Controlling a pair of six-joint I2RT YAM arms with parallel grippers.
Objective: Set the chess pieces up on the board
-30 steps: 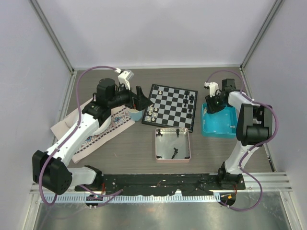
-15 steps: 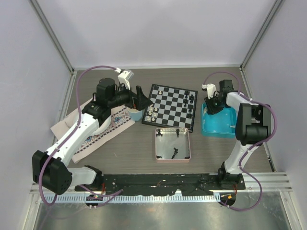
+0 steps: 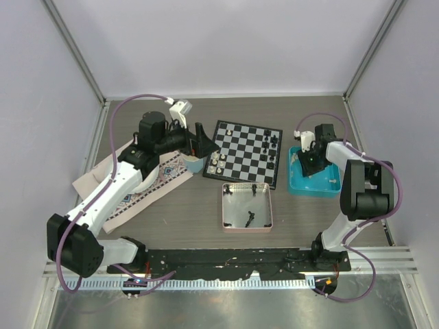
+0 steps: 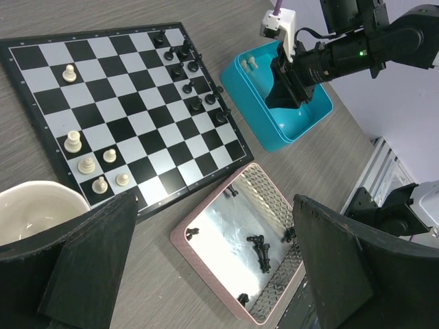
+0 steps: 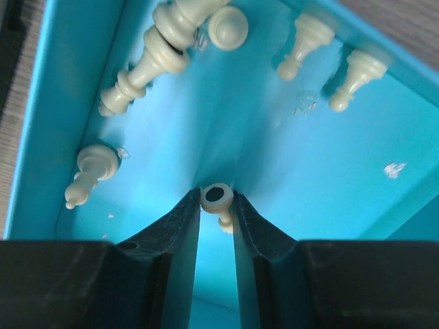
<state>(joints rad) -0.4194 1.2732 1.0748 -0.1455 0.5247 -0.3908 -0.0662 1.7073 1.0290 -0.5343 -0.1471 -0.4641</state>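
Grey counter (image 3: 171,205), right claw (image 5: 216,205) down in the blue tray (image 5: 329,164) pinching a white pawn (image 5: 217,197) by just its base, so it might swivel or pop loose before reaching the board (image 3: 245,152), left claw (image 4: 212,253) gaping open, empty.

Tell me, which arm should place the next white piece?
Right. The right claw is down in the blue tray, pinching a white piece. The left claw hangs open by the cup, empty.

A robotics lab cell is indicated: the wood-grain table (image 3: 185,205) is enclosed by plain white panels (image 3: 226,48) in metal framing (image 3: 75,51). At the table's near edge, a cabled left arm (image 3: 113,188) and right arm (image 3: 343,219) are bolted to a black rail (image 3: 233,259).
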